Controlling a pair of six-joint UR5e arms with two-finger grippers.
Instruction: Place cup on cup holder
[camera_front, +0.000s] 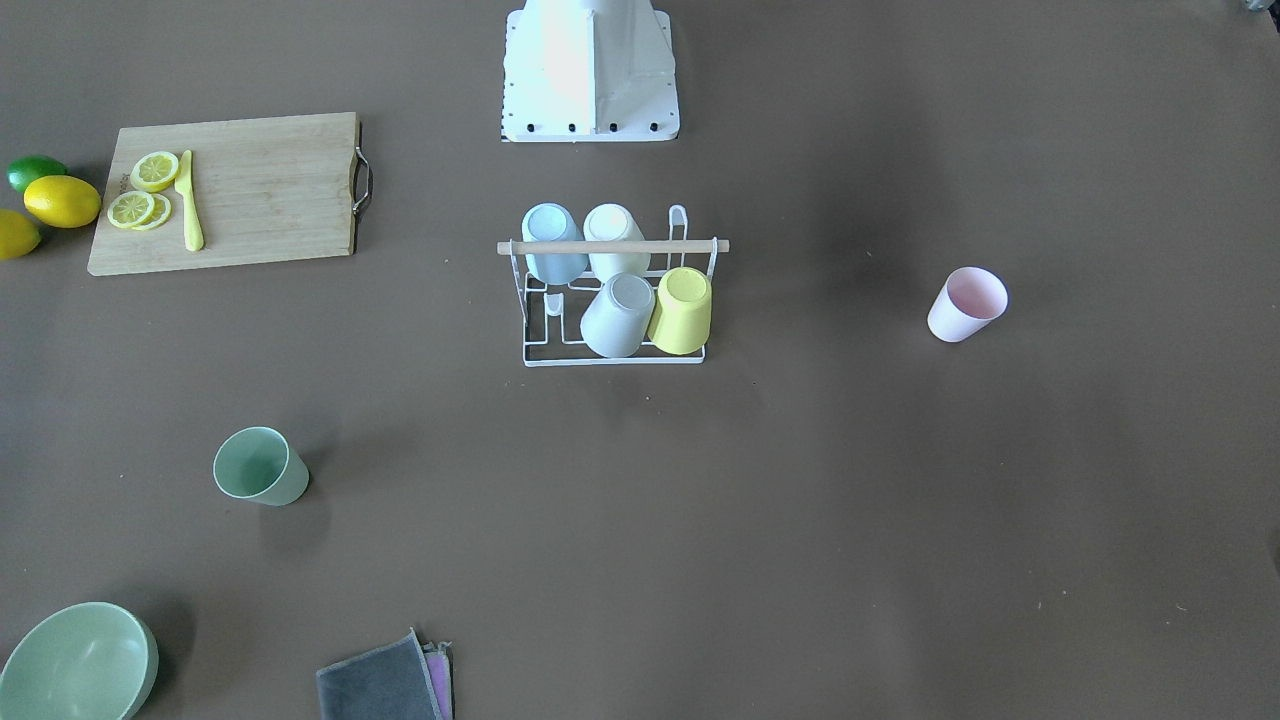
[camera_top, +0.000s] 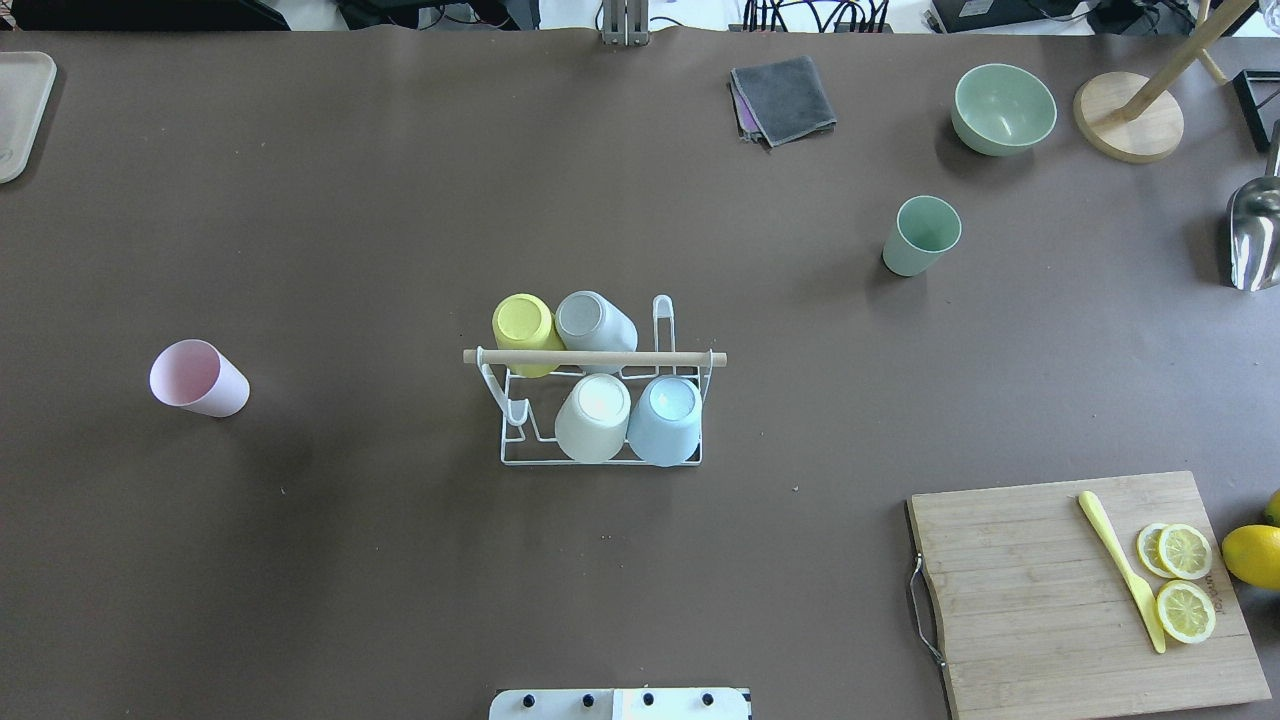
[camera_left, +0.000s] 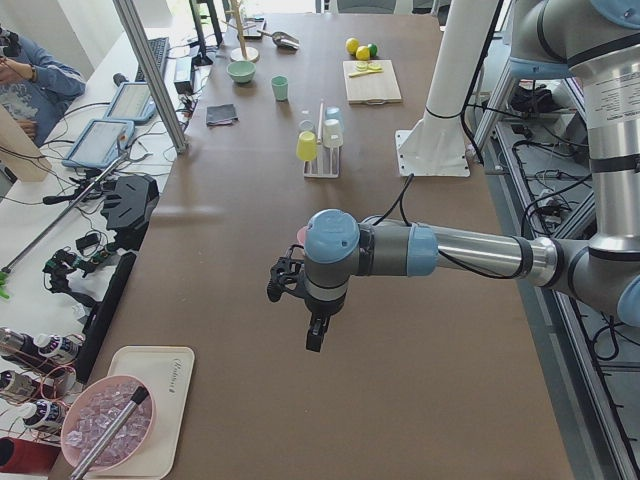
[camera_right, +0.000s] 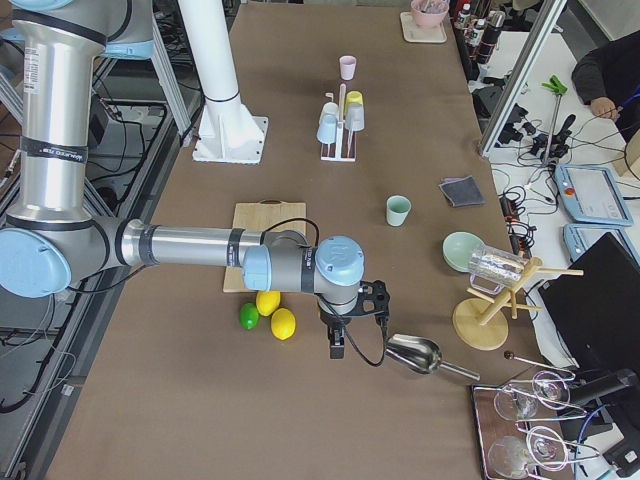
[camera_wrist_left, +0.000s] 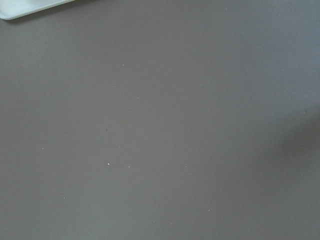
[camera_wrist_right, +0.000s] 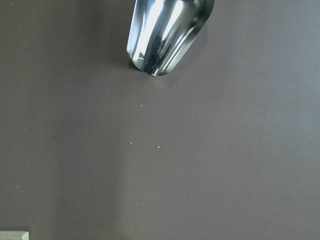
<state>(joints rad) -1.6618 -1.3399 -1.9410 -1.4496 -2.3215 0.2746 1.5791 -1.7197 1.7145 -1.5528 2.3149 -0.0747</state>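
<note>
We see the cup holder (camera_top: 690, 358) in the middle of the counter (camera_top: 400, 200). 4 cups sit upside down on its prongs: a yellow cup (camera_top: 524, 322), a grey cup (camera_top: 592, 320), a cream cup (camera_top: 594, 415) and a blue cup (camera_top: 668, 418). A pink cup (camera_top: 198, 378) stands mouth up, well apart on the robot's left. A green cup (camera_top: 921, 235) stands well apart on the right, near a green bowl (camera_top: 1003, 108). The left pincer (camera_left: 316, 335) hangs above the counter. The right pincer (camera_right: 337, 345) hangs near a metal scoop (camera_right: 412, 354). For both pincers, we cannot tell if they are spread or pressed together.

A cutting board (camera_front: 270, 190) near one corner carries lemon slices (camera_front: 133, 208) and a yellow knife (camera_front: 190, 205), whole lemons (camera_front: 62, 200) beside it; a green bowl (camera_front: 75, 665) and grey cloth (camera_front: 375, 685) sit along the opposite long edge
</note>
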